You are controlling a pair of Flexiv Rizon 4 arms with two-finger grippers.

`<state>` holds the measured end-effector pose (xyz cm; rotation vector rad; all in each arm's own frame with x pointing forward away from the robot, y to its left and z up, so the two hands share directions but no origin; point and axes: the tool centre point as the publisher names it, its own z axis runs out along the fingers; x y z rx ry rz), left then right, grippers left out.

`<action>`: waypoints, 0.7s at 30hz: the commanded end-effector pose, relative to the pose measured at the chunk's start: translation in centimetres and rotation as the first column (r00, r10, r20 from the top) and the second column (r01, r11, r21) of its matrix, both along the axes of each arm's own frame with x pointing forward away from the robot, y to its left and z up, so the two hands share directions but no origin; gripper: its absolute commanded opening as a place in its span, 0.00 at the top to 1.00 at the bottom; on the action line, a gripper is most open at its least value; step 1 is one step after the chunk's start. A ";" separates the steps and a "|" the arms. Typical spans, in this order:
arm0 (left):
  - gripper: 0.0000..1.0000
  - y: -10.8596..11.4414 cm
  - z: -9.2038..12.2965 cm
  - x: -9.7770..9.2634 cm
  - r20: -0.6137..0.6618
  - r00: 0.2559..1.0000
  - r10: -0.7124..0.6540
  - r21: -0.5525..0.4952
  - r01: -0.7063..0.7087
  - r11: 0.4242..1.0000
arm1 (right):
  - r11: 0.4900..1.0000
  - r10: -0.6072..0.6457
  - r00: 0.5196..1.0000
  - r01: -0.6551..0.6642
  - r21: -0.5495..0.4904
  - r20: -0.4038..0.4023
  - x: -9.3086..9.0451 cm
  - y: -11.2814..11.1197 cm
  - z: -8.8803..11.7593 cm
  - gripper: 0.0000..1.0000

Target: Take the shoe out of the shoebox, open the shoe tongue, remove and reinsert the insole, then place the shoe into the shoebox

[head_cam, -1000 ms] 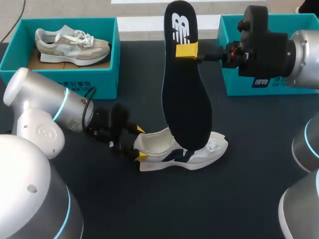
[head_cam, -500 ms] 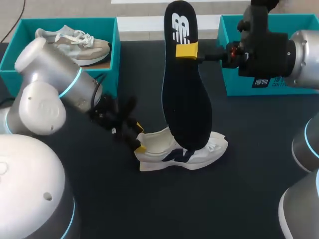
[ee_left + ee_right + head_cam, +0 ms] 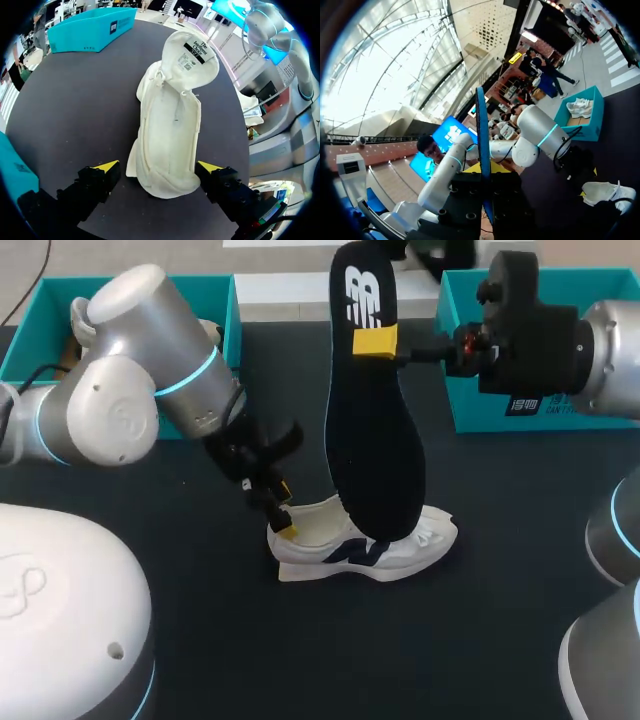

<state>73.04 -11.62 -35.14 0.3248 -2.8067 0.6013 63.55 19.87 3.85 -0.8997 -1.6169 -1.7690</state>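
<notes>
Silver left arm [image 3: 130, 410] and right arm [image 3: 612, 345] bear cyan joint rings, black wrists, yellow fingertips [image 3: 107, 166].

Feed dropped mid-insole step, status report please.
Right gripper shut on insole, upright over shoe. Left gripper open, straddling heel. Tongue folded forward, opening unobstructed.

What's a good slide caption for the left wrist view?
Open left gripper flanks the heel of the white shoe.

head cam above, wrist cams close, shoe [image 3: 310, 530] shared
</notes>
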 end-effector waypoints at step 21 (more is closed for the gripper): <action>0.00 -1.4 3.3 -0.2 0.025 0.987 -0.160 0.262 0.148 0.954 | 1.000 -0.001 1.000 0.001 0.000 -0.001 0.1 0.3 0.0 1.00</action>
